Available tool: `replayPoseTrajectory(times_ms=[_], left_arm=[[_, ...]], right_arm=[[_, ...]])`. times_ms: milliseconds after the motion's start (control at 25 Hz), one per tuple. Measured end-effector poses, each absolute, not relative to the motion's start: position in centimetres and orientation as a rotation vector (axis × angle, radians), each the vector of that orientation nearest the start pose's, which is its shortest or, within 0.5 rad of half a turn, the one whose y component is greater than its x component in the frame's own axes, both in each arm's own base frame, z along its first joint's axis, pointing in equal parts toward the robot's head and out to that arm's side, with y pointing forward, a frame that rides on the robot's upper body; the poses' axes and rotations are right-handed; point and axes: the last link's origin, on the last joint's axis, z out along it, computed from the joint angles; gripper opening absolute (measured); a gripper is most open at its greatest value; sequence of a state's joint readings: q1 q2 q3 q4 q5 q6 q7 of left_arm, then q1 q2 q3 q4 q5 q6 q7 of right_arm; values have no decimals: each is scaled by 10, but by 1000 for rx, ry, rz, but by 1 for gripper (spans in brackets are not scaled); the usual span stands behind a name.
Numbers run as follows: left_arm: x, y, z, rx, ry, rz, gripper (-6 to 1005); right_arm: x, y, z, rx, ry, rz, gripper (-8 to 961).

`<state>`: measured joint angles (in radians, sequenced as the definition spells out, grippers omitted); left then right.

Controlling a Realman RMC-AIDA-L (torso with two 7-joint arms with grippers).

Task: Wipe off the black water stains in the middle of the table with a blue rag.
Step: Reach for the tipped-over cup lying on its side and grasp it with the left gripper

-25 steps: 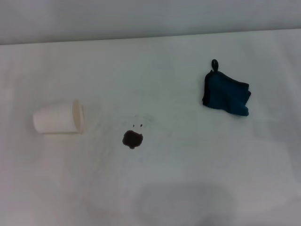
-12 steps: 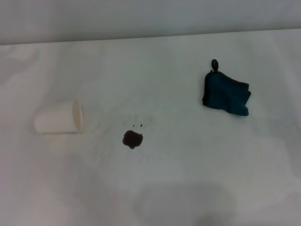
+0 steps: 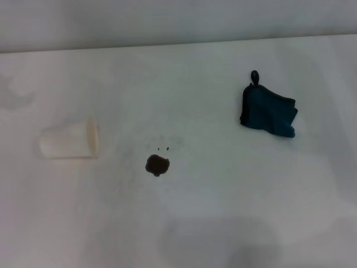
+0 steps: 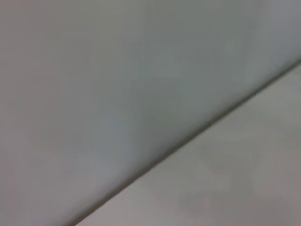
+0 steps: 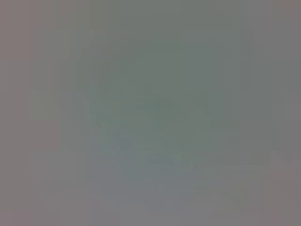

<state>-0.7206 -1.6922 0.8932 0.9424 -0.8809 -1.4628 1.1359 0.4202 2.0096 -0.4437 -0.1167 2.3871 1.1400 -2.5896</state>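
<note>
White table [image 3: 223, 212] carries the black water stains [image 3: 157, 165] at its middle and the blue rag [image 3: 268, 113] well apart to the right, untouched; neither claw is in view, so their state cannot be told, and reaching for the rag looks next.

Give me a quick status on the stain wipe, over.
Neither pincer in view. Blue rag untouched on the table, right of the black water stains. Tipped paper cup left of the stains, not blocking.
</note>
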Motion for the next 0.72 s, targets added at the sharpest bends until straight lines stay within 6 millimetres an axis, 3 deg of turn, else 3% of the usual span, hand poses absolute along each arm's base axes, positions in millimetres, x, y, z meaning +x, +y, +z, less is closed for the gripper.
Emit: replayPoseTrajectory(times_ms=[200, 520, 720], left_arm=[[-217, 432, 167, -2537, -504, 156, 846], [-211, 428, 100, -2702, -136, 490, 846], [-198, 429, 78, -2740, 15, 488, 846]], right_arm=[[395, 334, 84, -1223, 772, 793, 847], [390, 337, 63, -1263, 831, 794, 846], [395, 334, 59, -1266, 870, 776, 845]])
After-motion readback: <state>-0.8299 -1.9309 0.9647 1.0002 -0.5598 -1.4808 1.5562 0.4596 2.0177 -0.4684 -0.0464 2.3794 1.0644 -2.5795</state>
